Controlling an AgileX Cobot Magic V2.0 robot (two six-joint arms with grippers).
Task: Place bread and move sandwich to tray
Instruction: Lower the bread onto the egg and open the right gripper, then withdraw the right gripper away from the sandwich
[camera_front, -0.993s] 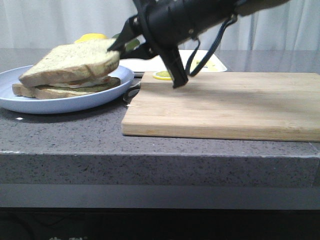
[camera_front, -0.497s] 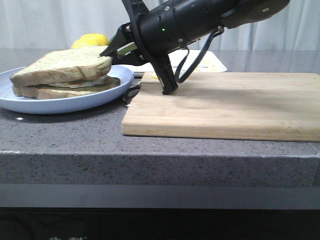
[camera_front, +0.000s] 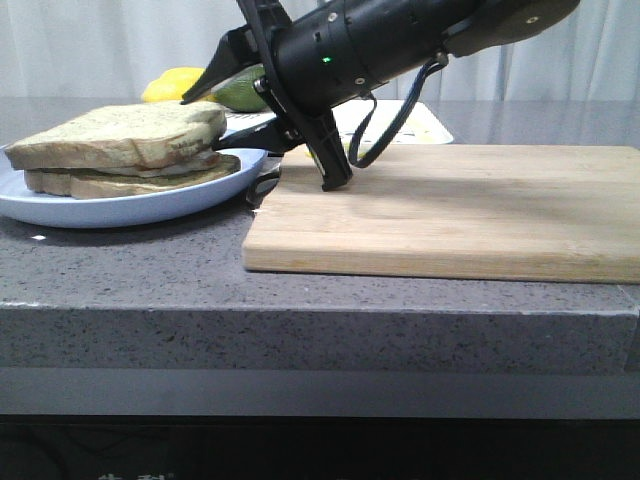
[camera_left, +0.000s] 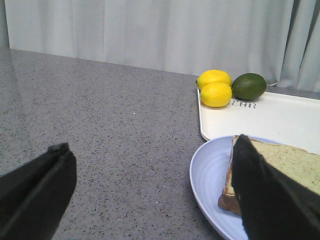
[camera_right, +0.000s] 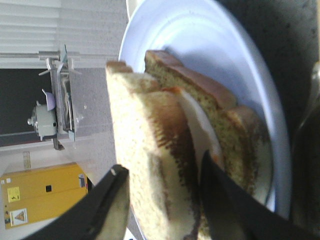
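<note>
The bread (camera_front: 120, 135) lies flat as the top slice of the sandwich (camera_front: 130, 182) on the round light-blue plate (camera_front: 120, 208). My right gripper (camera_front: 205, 120) is open at the slice's right edge, one finger raised above it and one beneath it. In the right wrist view the bread (camera_right: 145, 150) sits between the spread fingers of this gripper (camera_right: 162, 165), with the fried egg (camera_right: 200, 125) below it. My left gripper (camera_left: 152, 145) is open and empty over the counter beside the plate (camera_left: 210, 170). The white tray (camera_left: 280, 117) lies behind the plate.
A light wooden board (camera_front: 460, 210) lies right of the plate, under my right arm. Two lemons (camera_left: 215, 87) and a green fruit (camera_left: 249, 86) rest on the tray's far corner. The grey counter's front edge (camera_front: 320, 310) is near the camera.
The bread came down from a tilted, lifted pose to lie flat on the sandwich. My right jaws then opened, the upper finger rising off the slice.
</note>
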